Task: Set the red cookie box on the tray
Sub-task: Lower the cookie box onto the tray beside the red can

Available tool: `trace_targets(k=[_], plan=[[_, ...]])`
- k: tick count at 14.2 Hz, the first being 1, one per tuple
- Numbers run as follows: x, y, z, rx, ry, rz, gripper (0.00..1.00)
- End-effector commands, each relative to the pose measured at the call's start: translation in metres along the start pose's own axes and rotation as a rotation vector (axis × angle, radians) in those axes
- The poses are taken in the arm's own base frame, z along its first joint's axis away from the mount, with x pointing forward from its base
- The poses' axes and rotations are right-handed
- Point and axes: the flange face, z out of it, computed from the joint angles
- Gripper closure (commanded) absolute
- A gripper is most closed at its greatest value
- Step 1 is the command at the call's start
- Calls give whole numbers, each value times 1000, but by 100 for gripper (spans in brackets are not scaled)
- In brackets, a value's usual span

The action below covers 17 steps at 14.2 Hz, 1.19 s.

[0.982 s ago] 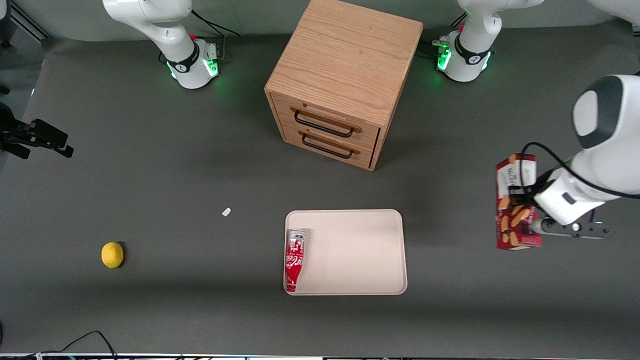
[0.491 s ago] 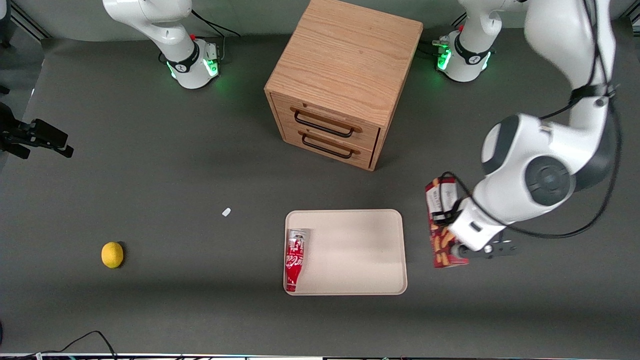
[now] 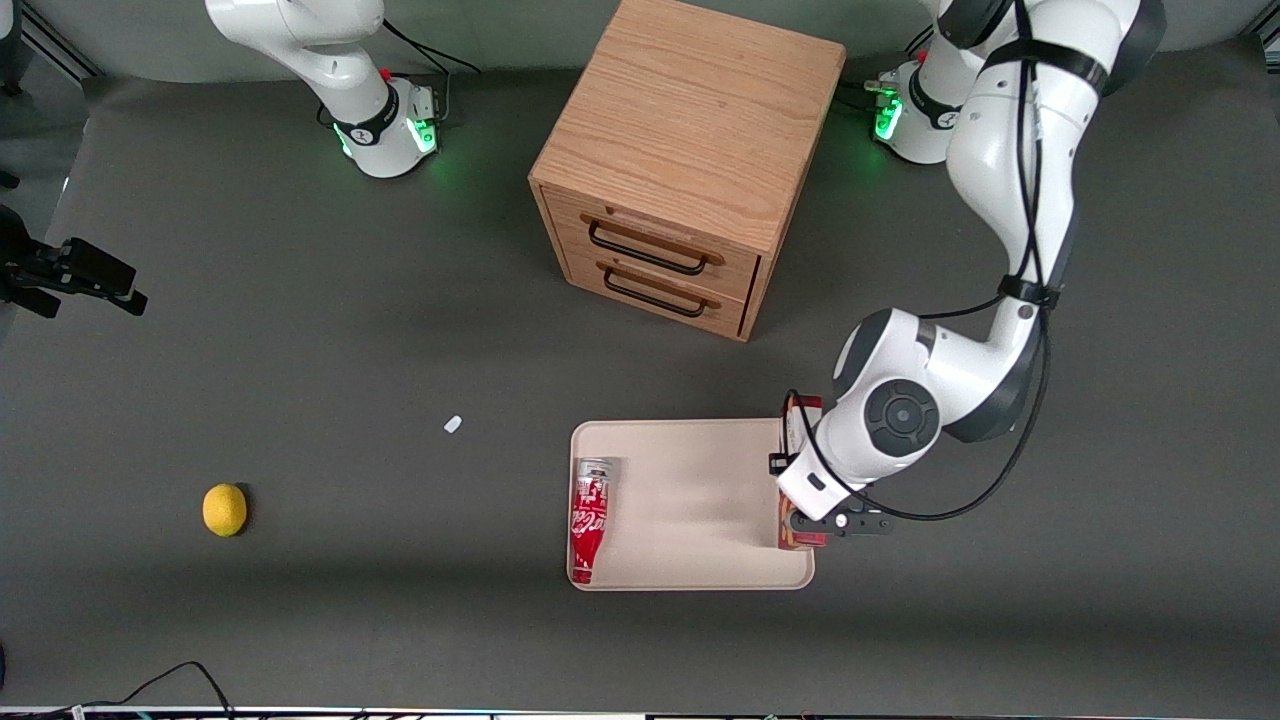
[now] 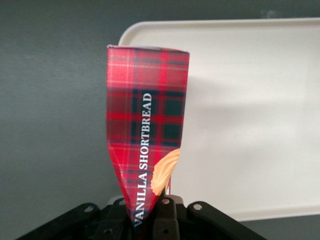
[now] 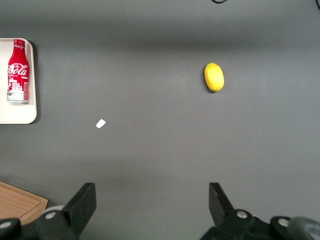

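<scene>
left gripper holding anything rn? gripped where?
Yes: the gripper is shut on the red cookie box, clamped across the middle of the carton, with the rest sticking out over the edge of the tray.

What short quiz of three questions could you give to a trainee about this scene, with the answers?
1. True or false: the gripper holds the red cookie box.
2. What lies on the tray already?
A. a lemon
B. a cola bottle
C. nothing
3. Fill in: the cabinet has ___ drawers, both shut.

Key:
1. True; it hangs over the tray's edge toward the working arm's end.
2. B, the cola bottle; the lemon lies on the table.
3. Two.
</scene>
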Motion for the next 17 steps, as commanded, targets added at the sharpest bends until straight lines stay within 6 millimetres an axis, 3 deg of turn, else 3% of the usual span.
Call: trace_targets(k=[1, 10, 11, 12, 13, 17], plan=[[7, 6, 9, 18, 32, -12, 100], [10, 5, 29, 20, 48, -51, 100], [9, 5, 29, 21, 47, -53, 79], [9, 5, 30, 26, 54, -47, 7], [8, 10, 30, 27, 87, -31, 0], [10, 10, 24, 8, 116, -67, 0]])
